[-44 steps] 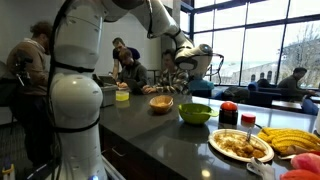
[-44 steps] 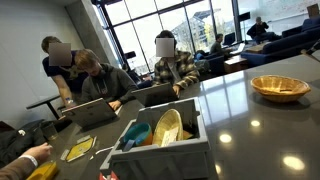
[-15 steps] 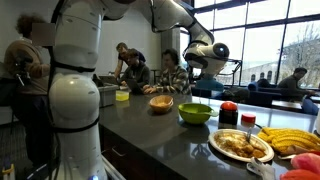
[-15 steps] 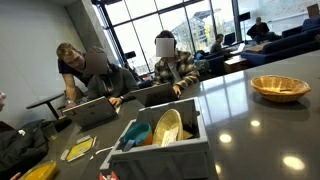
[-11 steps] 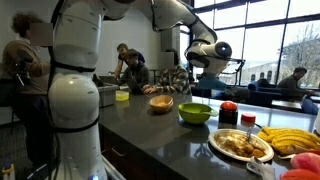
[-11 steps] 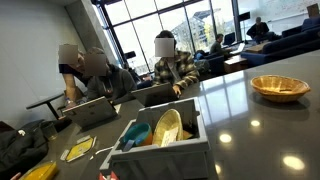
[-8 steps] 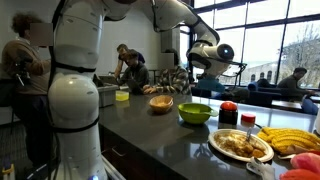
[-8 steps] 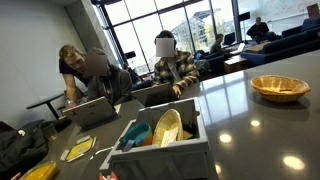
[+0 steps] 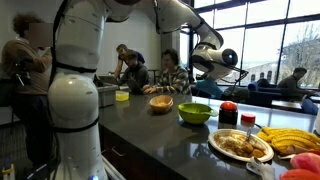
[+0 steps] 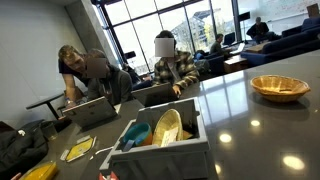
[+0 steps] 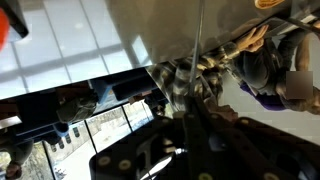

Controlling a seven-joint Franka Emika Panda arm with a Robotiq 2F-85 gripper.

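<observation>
Swung up and away from the wicker bowl (image 9: 161,103), the arm now hangs over the green bowl (image 9: 195,113), fingers (image 9: 202,84) pressed together, apparently holding something thin.

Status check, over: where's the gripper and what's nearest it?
Status: gripper shut, high over the counter; apparently holding something thin. Nearest: green bowl below, wicker bowl beside it. Open air between gripper and bowls.

You've got a plate of food (image 9: 240,146) on the dark desk (image 9: 150,128), bananas (image 9: 290,140) just beside it; a red-topped jar (image 9: 229,113) stands behind; in an exterior view a grey caddy (image 10: 160,152) holds a yellow plate (image 10: 168,127) on edge
</observation>
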